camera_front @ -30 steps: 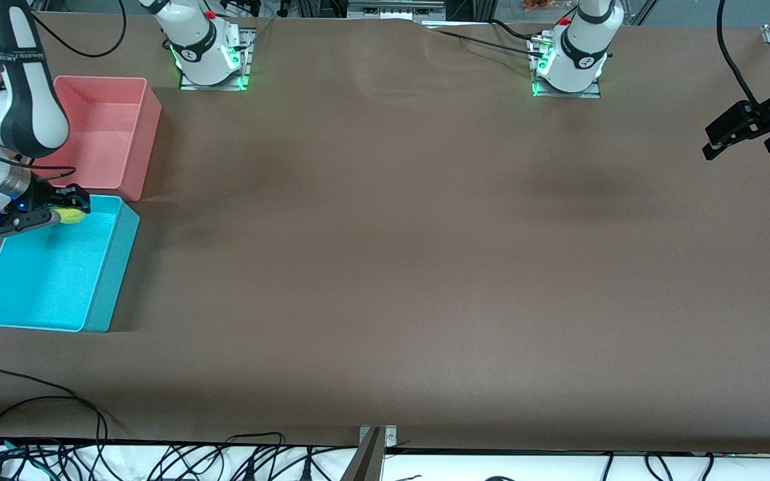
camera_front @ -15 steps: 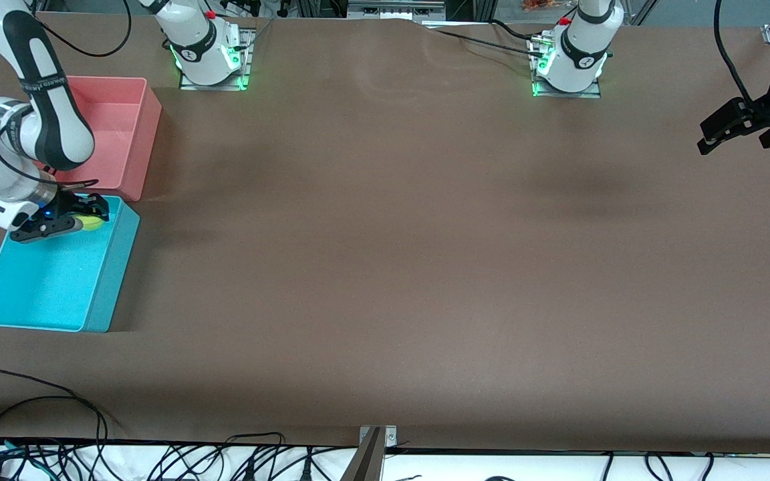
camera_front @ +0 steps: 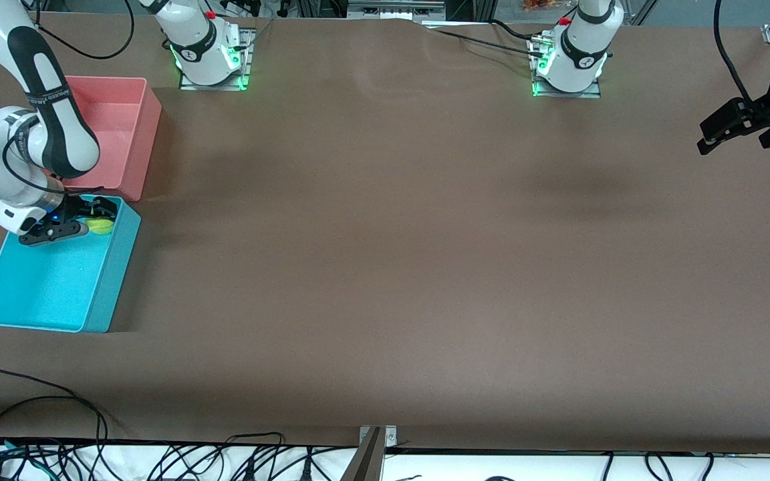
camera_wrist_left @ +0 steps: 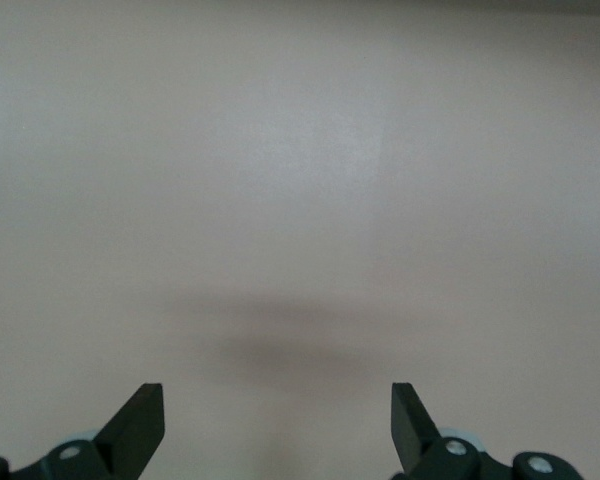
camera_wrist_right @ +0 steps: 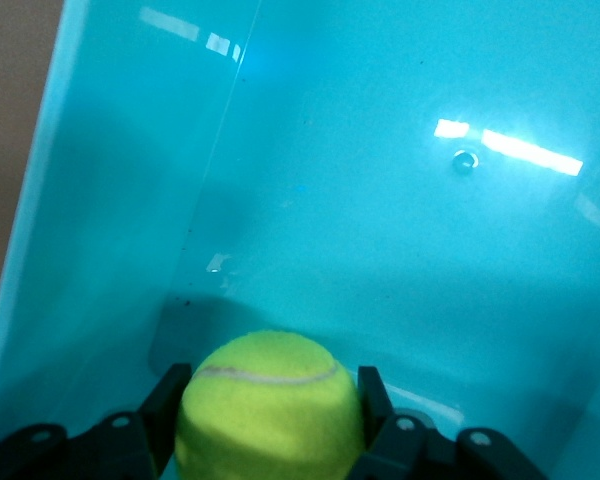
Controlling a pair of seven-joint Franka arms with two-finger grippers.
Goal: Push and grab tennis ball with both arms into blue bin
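My right gripper (camera_front: 94,222) is shut on the yellow-green tennis ball (camera_front: 99,226) and holds it inside the blue bin (camera_front: 101,284), low over the end of the bin that lies next to the pink tub. In the right wrist view the tennis ball (camera_wrist_right: 270,405) sits between the two black fingers (camera_wrist_right: 165,400), with the blue bin's floor (camera_wrist_right: 400,230) and a wall right beneath it. My left gripper (camera_front: 736,127) is open and empty, up in the air over the table's edge at the left arm's end. The left wrist view shows its gripper (camera_wrist_left: 278,425) over bare table.
A pink-red tub (camera_front: 148,127) stands right beside the blue bin, farther from the front camera. Cables run along the table's front edge (camera_front: 158,454). The two arm bases (camera_front: 208,53) stand at the table's back edge.
My right gripper has moved with the ball along the bin's end toward the table's middle and lower into the bin. The left gripper has barely moved.
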